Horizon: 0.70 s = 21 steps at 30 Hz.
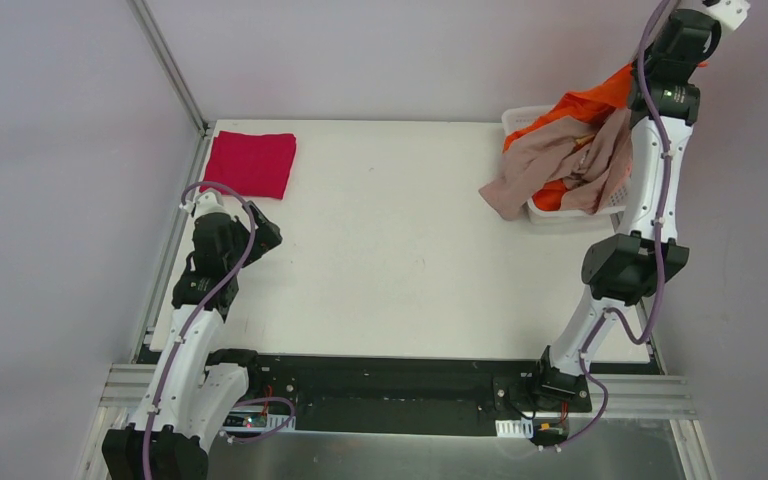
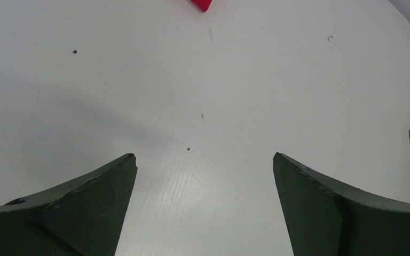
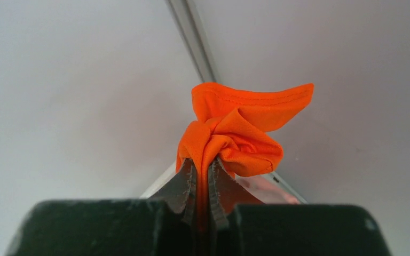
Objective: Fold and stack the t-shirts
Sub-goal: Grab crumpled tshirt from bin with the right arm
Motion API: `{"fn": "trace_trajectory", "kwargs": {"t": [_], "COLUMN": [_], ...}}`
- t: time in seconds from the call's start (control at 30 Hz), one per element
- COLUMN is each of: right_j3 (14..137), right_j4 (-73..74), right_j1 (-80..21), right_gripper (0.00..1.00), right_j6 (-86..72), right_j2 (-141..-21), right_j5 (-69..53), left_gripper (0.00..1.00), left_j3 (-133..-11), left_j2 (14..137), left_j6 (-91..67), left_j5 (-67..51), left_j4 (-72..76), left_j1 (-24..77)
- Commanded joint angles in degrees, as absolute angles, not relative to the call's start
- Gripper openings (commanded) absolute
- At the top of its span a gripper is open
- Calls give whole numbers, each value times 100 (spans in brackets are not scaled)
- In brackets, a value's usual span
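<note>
A: Well, what lies on the bench (image 1: 390, 235)?
B: A dusty-pink t-shirt (image 1: 550, 160) spills over the basket (image 1: 568, 216) at far right; a folded crimson t-shirt (image 1: 251, 163) sits far left.
A: The tools?
B: The right tool (image 3: 202, 164) is clamped on the orange t-shirt (image 3: 235, 133), raised above the basket. The left tool (image 2: 204, 156) gapes wide, holding nothing.

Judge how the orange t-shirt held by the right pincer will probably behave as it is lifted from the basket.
Probably floppy: the orange t-shirt bunches into folds where the right pincer pinches it. Probably light: a small pinch of cloth holds it up. It may drag the dusty-pink t-shirt along, since that one lies draped over it at the basket.
</note>
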State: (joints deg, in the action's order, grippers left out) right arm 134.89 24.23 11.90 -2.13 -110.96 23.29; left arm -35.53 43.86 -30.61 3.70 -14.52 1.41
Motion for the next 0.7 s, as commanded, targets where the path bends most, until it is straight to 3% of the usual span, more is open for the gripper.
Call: {"fn": "trace_trajectory", "kwargs": {"t": [0.0, 0.67], "right_j3": [13290, 12963], "right_j4": [2266, 2927], "right_j1": [1213, 1211], "right_gripper": [0, 0], "right_j6": [-532, -1215], "right_j2": [-11109, -13228], "right_j5": [1461, 1074], "left_gripper": [100, 100], "left_j3": [-3621, -3678], "left_j2": [4442, 4857], "left_j6": [-2979, -3007], "left_j5": [466, 422], "left_j4": [-1459, -1460], "left_j1": [131, 131]}}
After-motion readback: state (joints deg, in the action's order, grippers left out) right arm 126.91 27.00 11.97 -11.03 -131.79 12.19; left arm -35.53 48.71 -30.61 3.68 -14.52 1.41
